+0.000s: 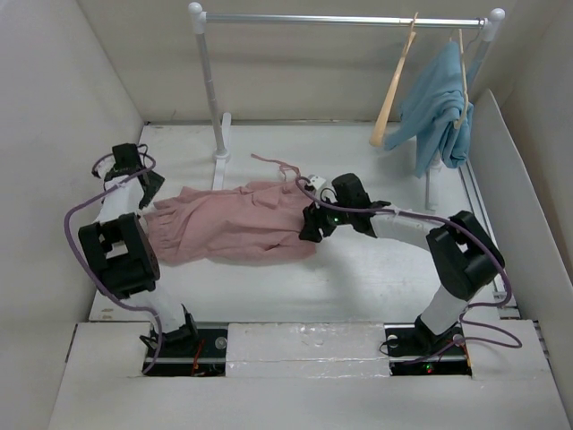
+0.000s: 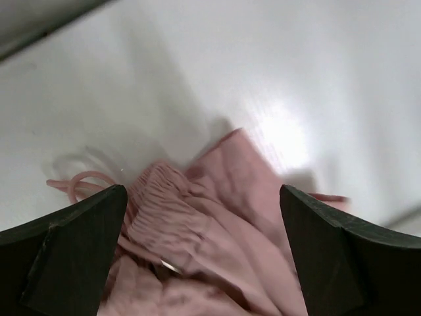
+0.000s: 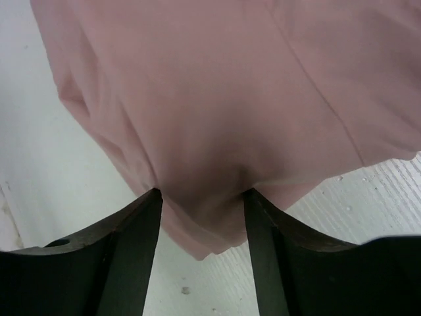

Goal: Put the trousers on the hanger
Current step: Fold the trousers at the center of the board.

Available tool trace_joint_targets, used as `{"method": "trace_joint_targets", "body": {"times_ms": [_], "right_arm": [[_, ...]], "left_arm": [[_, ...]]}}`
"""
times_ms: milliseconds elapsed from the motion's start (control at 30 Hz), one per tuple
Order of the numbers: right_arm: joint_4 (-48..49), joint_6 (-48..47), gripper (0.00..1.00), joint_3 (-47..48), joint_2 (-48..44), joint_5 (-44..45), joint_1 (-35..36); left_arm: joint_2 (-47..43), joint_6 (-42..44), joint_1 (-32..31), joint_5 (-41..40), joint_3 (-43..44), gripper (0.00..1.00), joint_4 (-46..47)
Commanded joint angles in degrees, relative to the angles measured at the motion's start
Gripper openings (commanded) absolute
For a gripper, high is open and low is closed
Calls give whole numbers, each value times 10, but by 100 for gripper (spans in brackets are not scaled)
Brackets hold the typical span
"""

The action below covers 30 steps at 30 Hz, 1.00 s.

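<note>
Dusty-pink trousers [image 1: 233,224] lie spread on the counter [image 1: 358,287]. The left gripper [image 2: 202,192] hovers above their gathered end, jaws spread wide, holding nothing. The right gripper [image 3: 201,194] is closing on a fold at the opposite edge with partly closed jaws.

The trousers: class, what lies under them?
The white table shows all around the trousers; what lies directly beneath them is hidden by the cloth.

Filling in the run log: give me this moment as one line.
trousers: lying on table | hanger: on rail, bare | left gripper: open over waistband | right gripper: jaws astride trousers fold, grip unclear
</note>
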Motion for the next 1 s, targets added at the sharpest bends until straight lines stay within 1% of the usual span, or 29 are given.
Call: {"method": "trace_joint_targets", "body": {"times_ms": [0,33,100,133,167,233,267,300,333,367,400,433,467,500,533,567,600,633,667,700,733,767,800,833,967], "right_arm": [[69,25,57,-2,-10,17,1],[65,26,54,-1,-11,28,1],[32,15,53,3,-20,50,1],[24,10,54,1,-28,73,6],[16,6,54,-3,-37,83,6],[6,-6,54,-23,-70,97,6],[2,-10,54,-29,-80,101,6],[-6,-19,55,-33,-87,104,6],[-25,-24,55,-38,-94,110,6],[-32,-29,55,-42,-108,112,12],[-37,-34,38,-47,-116,115,18],[-36,-35,30,-58,-121,116,18],[-36,-35,25,-64,-126,113,24],[-30,-35,6,-67,-125,109,24],[-26,-36,1,-70,-124,98,24],[-22,-37,0,-68,-119,91,30],[-19,-41,1,-65,-109,87,39],[-22,-45,3,-59,-102,88,44],[-26,-48,7,-52,-97,89,49],[-26,-52,17,-43,-90,91,61],[-28,-53,22,-39,-86,98,66],[-29,-52,27,-37,-81,104,66],[-23,-52,34,-35,-75,108,72],[-23,-52,38,-35,-73,111,72],[-15,-50,40,-31,-50,130,72]], "left_arm": [[-97,18,0,-13,57,99,-1],[-124,19,-5,-26,62,99,-4],[-145,35,-50,-57,68,99,-6],[-156,43,-72,-98,73,99,-13],[-158,56,-125,-110,74,93,-20],[-151,80,-186,-84,71,80,-22],[-142,92,-217,-72,72,65,-26],[-132,96,-277,-57,76,60,-29],[-105,104,-307,-17,80,57,-26],[-87,110,-336,-1,102,56,-26],[-66,115,-388,7,121,56,-38],[-22,122,-410,34,142,56,-45],[3,134,-429,50,194,58,-50],[25,148,-446,68,224,60,-68],[75,158,-473,77,279,61,-76],[100,166,-482,87,307,63,-85],[124,169,-488,98,338,64,-114],[170,171,-496,117,365,64,-125],[187,176,-496,130,410,65,-132],[202,180,-496,136,429,65,-145],[228,181,-496,161,440,65,-148],[242,184,-496,170,460,67,-149],[267,185,-496,183,479,68,-158],[277,186,-496,186,487,68,-163],[318,191,-496,200,501,68,-173]]}}
